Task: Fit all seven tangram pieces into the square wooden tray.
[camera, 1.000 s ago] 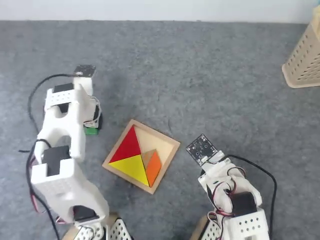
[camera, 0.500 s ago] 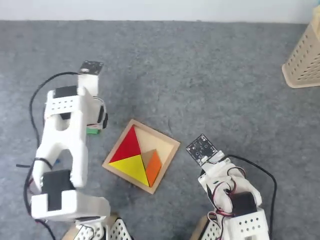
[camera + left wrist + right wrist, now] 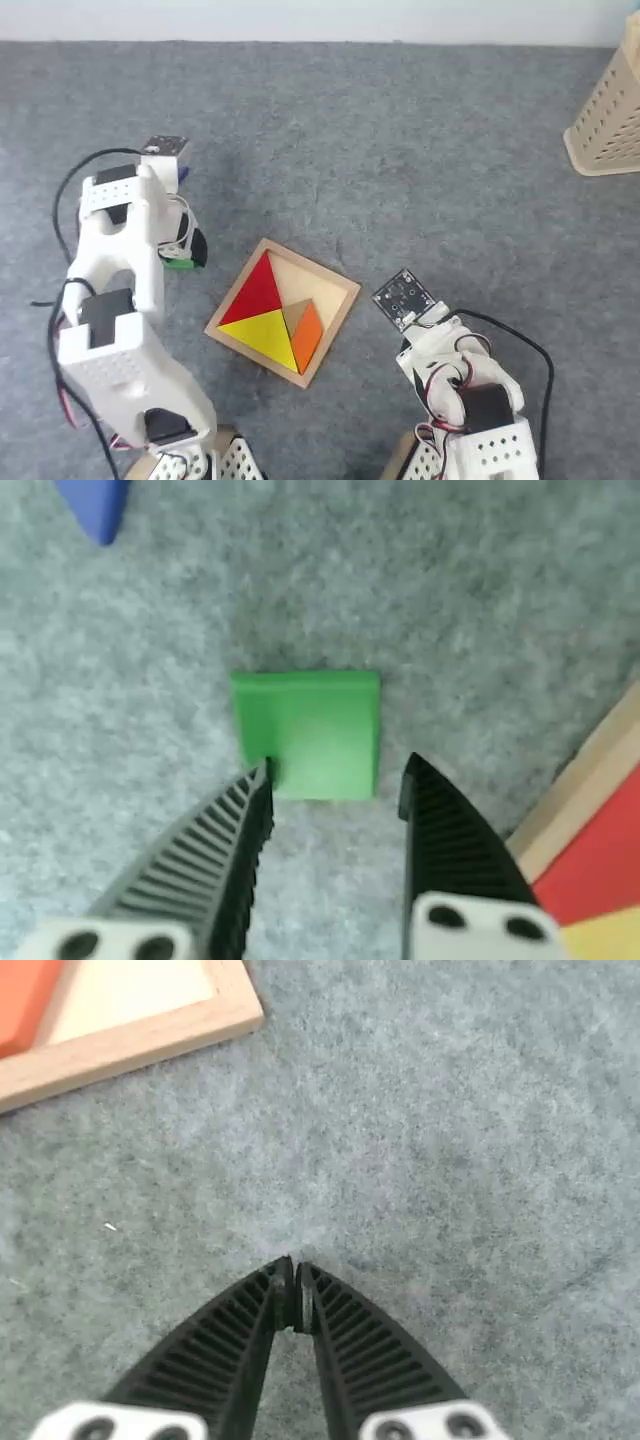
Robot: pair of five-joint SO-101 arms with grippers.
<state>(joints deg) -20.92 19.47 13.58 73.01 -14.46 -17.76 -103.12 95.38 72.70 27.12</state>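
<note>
Overall: two arms at a bench (image 3: 420, 150) covered in grey carpet-like cloth, with the square wooden tray (image 3: 318, 282) lying cornerwise between them.
Left gripper (image 3: 337, 778): down over the cloth just beside the tray's left corner, also seen from above (image 3: 186, 250).
Left fingers (image 3: 440, 830): spread about as wide as the green square, tips at its nearer edge, one by each corner; nothing clamped between them.
Green square (image 3: 305, 730): flat on the cloth outside the tray, close to its rim (image 3: 585, 790) but apart from it; from above (image 3: 178, 264) partly hidden under the left arm.
Blue piece (image 3: 95, 505): on the cloth beyond the green square, well apart from it, cut off by the frame edge.
Right gripper (image 3: 293, 1295): low over bare cloth near the tray's right corner (image 3: 140, 1042).
Right fingers (image 3: 345, 1330): closed, tips touching, holding nothing.
Red triangle (image 3: 258, 288): large, seated in the tray along its upper-left side.
Yellow triangle (image 3: 262, 334): large, seated along the lower-left side, edge to edge with the red one.
Orange piece (image 3: 308, 336): seated against the lower-right side, next to the yellow triangle.
Brownish triangle (image 3: 294, 314): small, at the tray's middle, touching the orange piece.
Rest of tray: bare wood across the upper-right part.
Basket (image 3: 610, 110): cream, perforated, at the far right edge, well away from the tray.
</note>
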